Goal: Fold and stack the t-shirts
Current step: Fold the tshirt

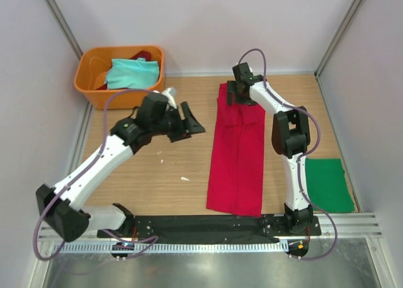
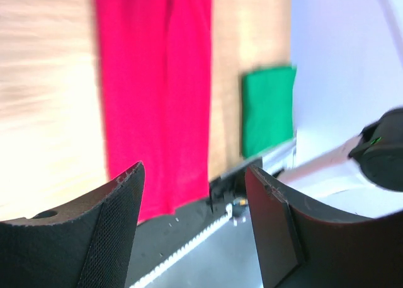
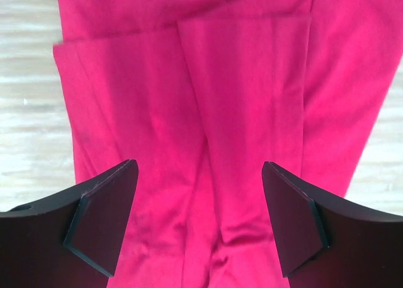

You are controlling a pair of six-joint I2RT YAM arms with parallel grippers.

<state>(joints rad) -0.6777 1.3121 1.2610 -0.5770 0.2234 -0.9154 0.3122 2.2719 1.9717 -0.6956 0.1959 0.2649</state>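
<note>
I am holding my right tool [image 3: 200,222], jaws spread and empty, over the far end of the red t-shirt [image 1: 236,155], which is lying as a long strip on the worktop [image 1: 157,181]. My left tool [image 1: 189,121] is hanging just left of the shirt, jaws apart and empty. The green t-shirt [image 1: 327,184] is lying folded near right, and the teal t-shirt [image 1: 132,74] is sitting in the orange tub [image 1: 94,96] far left.

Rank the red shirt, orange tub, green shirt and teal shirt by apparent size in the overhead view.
1. Bright red cloth t-shirt, a long strip.
2. Orange plastic tub, close behind; farther from the camera, so unsure.
3. Folded dark green cloth t-shirt.
4. Pale teal cloth t-shirt, partly hidden in the tub.
</note>
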